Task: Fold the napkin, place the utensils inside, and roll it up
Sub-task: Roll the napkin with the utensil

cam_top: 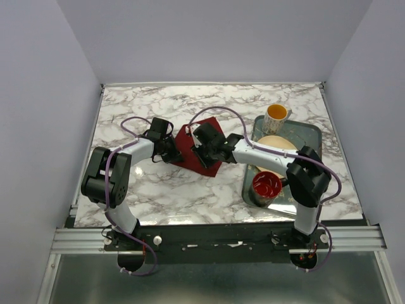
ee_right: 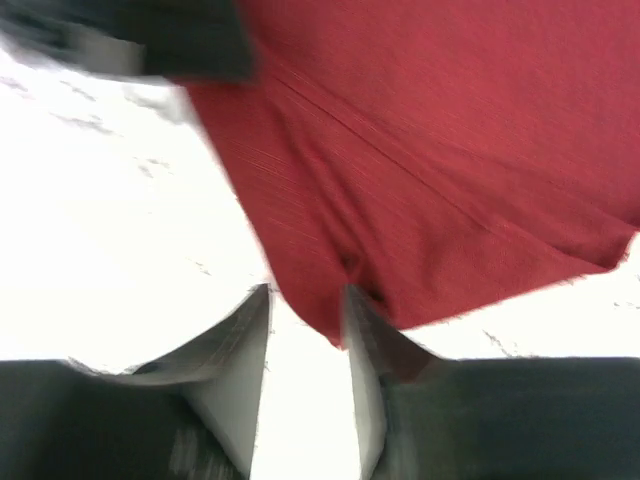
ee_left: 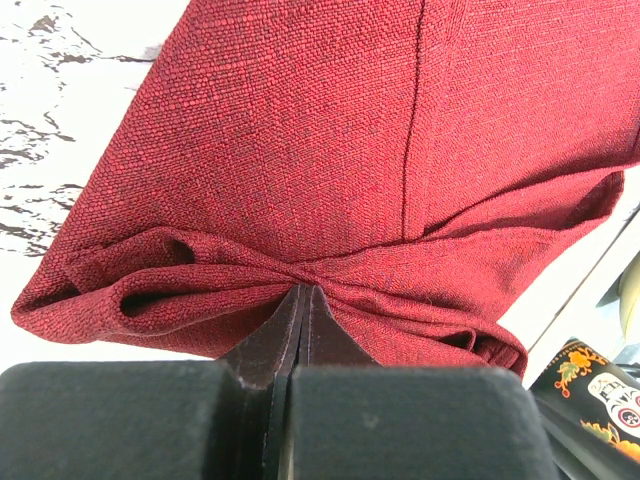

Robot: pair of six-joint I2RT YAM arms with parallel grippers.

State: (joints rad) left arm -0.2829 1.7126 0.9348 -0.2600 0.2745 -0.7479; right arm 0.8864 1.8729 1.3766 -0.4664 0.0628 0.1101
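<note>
The maroon napkin [cam_top: 190, 140] lies on the marble table between my two grippers, partly folded. My left gripper [cam_top: 171, 151] is shut on a bunched, folded edge of the napkin [ee_left: 350, 150], its jaws pressed together with the cloth pinched at the tips [ee_left: 303, 292]. At the napkin's right side, my right gripper [cam_top: 202, 152] is open. One corner of the napkin [ee_right: 450, 150] lies on the table below its spread fingertips [ee_right: 308, 300], which are raised clear of it; this view is blurred. The utensils are out of view.
A grey tray [cam_top: 305, 132] stands at the right with a cream plate [cam_top: 276, 144] and a red bowl [cam_top: 266, 184] on it. A mug with a yellow inside [cam_top: 276, 115] sits at the tray's far corner. Walls close in the table.
</note>
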